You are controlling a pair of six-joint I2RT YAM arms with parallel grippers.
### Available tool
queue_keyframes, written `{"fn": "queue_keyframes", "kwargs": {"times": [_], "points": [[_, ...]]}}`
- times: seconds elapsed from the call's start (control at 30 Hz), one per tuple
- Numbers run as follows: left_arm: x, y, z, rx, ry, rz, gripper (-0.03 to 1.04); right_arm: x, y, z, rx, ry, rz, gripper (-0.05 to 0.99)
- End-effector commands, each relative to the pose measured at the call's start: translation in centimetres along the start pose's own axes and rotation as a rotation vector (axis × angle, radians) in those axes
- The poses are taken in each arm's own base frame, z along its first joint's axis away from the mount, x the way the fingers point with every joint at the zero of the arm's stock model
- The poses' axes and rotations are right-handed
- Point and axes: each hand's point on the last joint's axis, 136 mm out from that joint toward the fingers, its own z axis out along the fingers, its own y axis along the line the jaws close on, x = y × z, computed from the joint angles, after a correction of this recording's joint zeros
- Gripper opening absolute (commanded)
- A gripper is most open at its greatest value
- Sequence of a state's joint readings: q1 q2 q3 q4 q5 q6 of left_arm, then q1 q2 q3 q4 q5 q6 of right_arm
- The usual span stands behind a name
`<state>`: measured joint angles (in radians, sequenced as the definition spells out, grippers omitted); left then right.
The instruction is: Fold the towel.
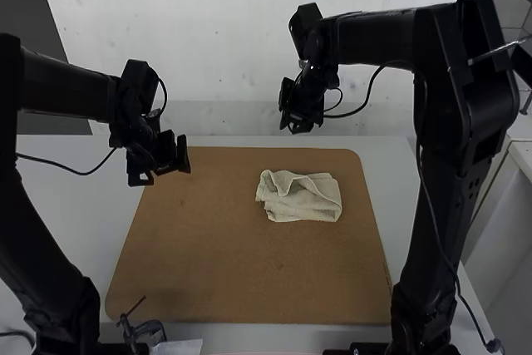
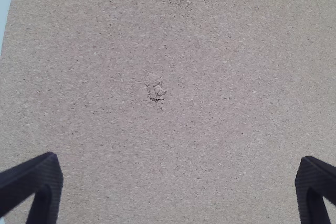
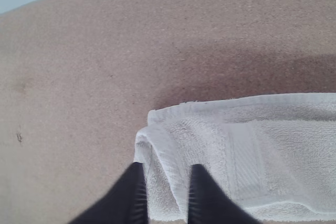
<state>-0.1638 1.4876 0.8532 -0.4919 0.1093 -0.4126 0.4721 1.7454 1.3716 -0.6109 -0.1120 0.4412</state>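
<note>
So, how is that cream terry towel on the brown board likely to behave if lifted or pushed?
The cream terry towel would probably sag and crease when lifted, as it lies in loose, rumpled folds. Its looped texture suggests it won't be slippery. Pushed sideways, its overlapping layers may bunch or shift.

There are two arms [image 1: 445, 139], two grippers [image 1: 165, 166], one towel [image 1: 303, 199], one brown board [image 1: 216, 255], one white table [image 1: 75, 205] and one little clamp [image 1: 150, 329].
</note>
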Motion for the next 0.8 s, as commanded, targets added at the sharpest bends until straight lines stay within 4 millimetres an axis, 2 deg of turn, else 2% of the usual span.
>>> {"fn": "queue_keyframes", "kwargs": {"times": [0.0, 0.1, 0.27, 0.37, 0.53, 0.77], "points": [[0.3, -0.5, 0.0, 0.017, 0.003, 0.01, 1.0, 1.8, -2.5, 2.4, 0.066, 0.066, -0.004, 0.01], [0.3, -0.5, -0.1, 0.019, 0.001, 0.012, 1.0, 3.2, -3.4, 4.9, 0.106, 0.111, -0.02, 0.01], [0.5, -0.3, 0.1, 0.015, 0.007, 0.006, 1.0, 4.3, -2.7, 7.6, 0.112, 0.147, -0.045, 0.01], [0.5, -0.3, 0.1, 0.015, 0.007, 0.007, 1.0, 4.7, -2.0, 8.3, 0.119, 0.157, -0.066, 0.01], [0.3, -0.4, 0.2, 0.017, 0.002, 0.011, 1.0, 5.1, -1.1, 8.3, 0.112, 0.16, -0.084, 0.01], [0.6, -0.4, 0.4, 0.018, 0.012, 0.009, 1.0, 6.5, -2.0, 9.3, 0.143, 0.193, -0.088, 0.01]]}}
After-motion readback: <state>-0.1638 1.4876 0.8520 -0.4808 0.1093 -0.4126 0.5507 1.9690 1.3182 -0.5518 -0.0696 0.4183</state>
